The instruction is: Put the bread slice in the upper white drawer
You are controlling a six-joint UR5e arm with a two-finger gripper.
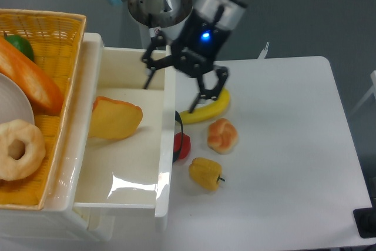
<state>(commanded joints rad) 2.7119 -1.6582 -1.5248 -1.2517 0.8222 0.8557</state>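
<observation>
Camera view shows the flat yellow-tan bread slice [116, 118] lying inside the big shiny white drawer [168, 145], so the robot's black jaws [178, 80] hang open and empty above.

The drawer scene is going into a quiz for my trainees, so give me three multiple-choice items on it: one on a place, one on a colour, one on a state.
1. Where is the bread slice?
A. inside the upper white drawer
B. in the yellow basket
C. on the table beside the banana

2. What colour is the pepper on the table?
A. green
B. yellow
C. purple

3. How is the gripper?
A. shut on the bread slice
B. shut on the bun
C. open, holding nothing

Answers: 1 A, the slice lies on the drawer's floor. 2 B, it is yellow throughout. 3 C, its fingers are spread above the drawer's front wall with nothing between them.
</observation>
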